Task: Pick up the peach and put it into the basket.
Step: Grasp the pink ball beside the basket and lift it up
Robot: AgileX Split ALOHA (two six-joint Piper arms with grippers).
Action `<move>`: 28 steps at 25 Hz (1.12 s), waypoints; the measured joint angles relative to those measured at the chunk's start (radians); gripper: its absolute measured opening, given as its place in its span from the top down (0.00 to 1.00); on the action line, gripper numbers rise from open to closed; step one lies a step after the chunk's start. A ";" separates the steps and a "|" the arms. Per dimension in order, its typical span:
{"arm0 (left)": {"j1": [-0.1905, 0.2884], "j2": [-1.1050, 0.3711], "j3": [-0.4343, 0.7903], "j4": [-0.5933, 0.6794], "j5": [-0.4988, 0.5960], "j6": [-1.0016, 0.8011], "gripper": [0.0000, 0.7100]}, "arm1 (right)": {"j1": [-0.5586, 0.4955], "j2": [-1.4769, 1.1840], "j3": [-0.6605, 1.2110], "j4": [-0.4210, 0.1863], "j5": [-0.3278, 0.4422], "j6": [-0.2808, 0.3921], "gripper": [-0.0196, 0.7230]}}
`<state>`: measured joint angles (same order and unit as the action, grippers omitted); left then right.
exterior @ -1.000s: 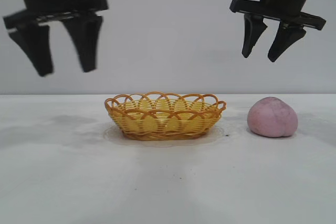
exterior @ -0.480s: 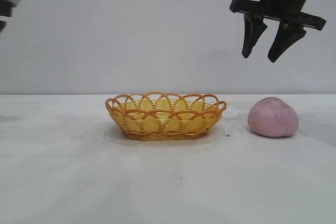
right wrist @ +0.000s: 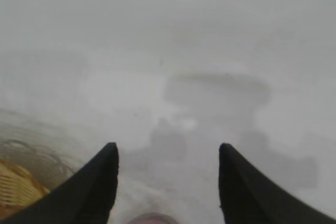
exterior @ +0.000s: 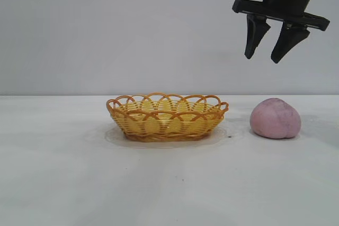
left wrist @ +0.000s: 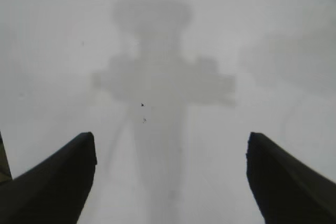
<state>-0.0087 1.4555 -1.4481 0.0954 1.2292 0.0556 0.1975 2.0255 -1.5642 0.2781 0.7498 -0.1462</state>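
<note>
Peach [exterior: 275, 118] sits on the table [exterior: 79, 173], right of the basket [exterior: 167, 116] and apart from it; nothing in the basket yet.

Largest first: table is plain white, basket mid-table, peach a bit smaller beside it.

Right gripper [exterior: 268, 56] hangs well above the peach w/ fingers apart and empty, holding still while the left one moves up and away, the descent to grasp not yet begun. To do it well: come straight down, centre the fingers over the widest part of the fruit (round and matte, could roll if nudged on one side), close only once both fingers straddle it.

Left gripper [left wrist: 170, 182] is off to the side, spread wide over bare table, holding nothing.
</note>
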 joint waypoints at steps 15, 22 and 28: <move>0.000 -0.704 0.505 -0.103 0.019 0.000 0.23 | 0.000 0.000 0.000 0.000 0.006 0.000 0.49; 0.000 -1.068 0.770 -0.121 -0.015 -0.002 0.23 | 0.000 0.000 0.000 -0.022 0.021 0.000 0.49; 0.000 -1.330 0.893 -0.152 -0.073 -0.002 0.23 | 0.000 0.000 0.000 -0.026 0.023 0.000 0.49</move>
<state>-0.0087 0.1253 -0.5548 -0.0565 1.1565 0.0534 0.1975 2.0255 -1.5642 0.2524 0.7731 -0.1462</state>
